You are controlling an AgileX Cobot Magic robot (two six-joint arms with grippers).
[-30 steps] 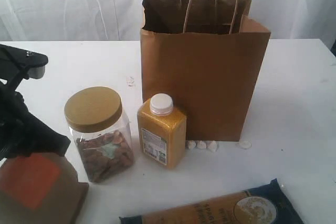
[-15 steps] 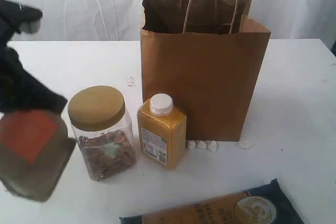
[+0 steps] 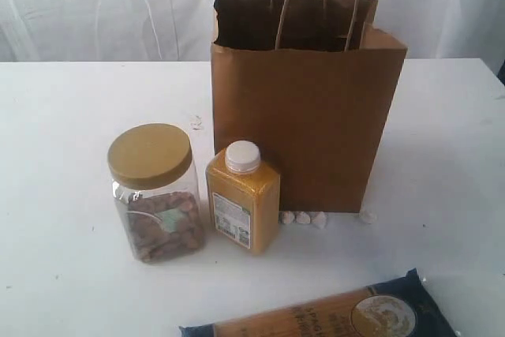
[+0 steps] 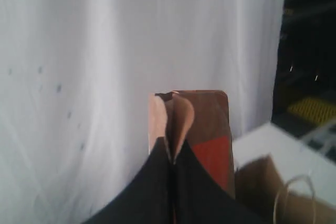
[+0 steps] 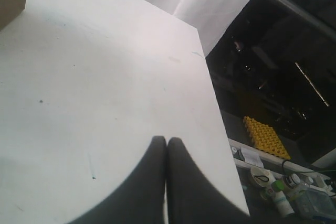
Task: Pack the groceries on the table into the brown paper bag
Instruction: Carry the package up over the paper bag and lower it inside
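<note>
Dark-blue and tan, the long packet point(image 3: 331, 317) lies flat at the near edge of the table point(image 3: 442, 155). I think it is stiff but brittle inside, so it is better to hold it at the middle and not at one end.

Behind it stand the clear jar point(image 3: 155, 195) and, just beside it on the right, the yellow bottle point(image 3: 243, 199). The jar looks heavy and smooth. A grip on the body under the tan lid seems safer than one on the lid. The bottle is rigid and narrow, easy to take by its sides.

Farther back, the brown paper bag point(image 3: 304, 116) stands upright with its mouth open, and small white pebbles point(image 3: 304, 217) lie at its foot.

The right gripper point(image 5: 166, 140) is pressed together with nothing in it, above bare table on the right. The left gripper point(image 4: 170, 153) pinches one edge of the orange-brown pouch point(image 4: 202, 129) up in the air, and the bag is visible below it. The pouch appears light and soft, so it can swing or fold.

Compared with one second ago, the left arm and the pouch are gone from the near left of the exterior view, and the jar sits a little more to the right.
</note>
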